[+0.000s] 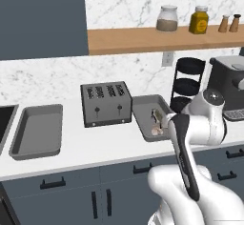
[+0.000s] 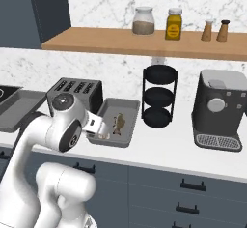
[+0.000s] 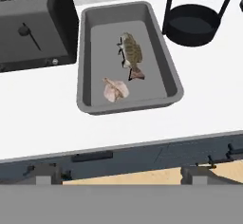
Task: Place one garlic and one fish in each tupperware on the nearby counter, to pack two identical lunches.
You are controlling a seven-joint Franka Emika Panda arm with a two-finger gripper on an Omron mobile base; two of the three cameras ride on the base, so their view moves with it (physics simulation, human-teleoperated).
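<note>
Lying in the grey tupperware (image 3: 91,52) at the hand view's centre, 1 fish (image 3: 131,53) sits just above 1 garlic (image 3: 115,90), close but apart. A second tupperware (image 1: 37,129) rests at the left base view's left, beyond the toaster (image 1: 106,102). The gripper (image 3: 121,174) hangs released over the counter (image 3: 57,123) edge.

The arm (image 1: 190,138) has smooth, glossy white shells with rounded, bulbous segments. Dark grey to black bands mark the joints, and a long dark strip runs along one link. A round grey cap (image 2: 61,101) closes one joint housing.
</note>
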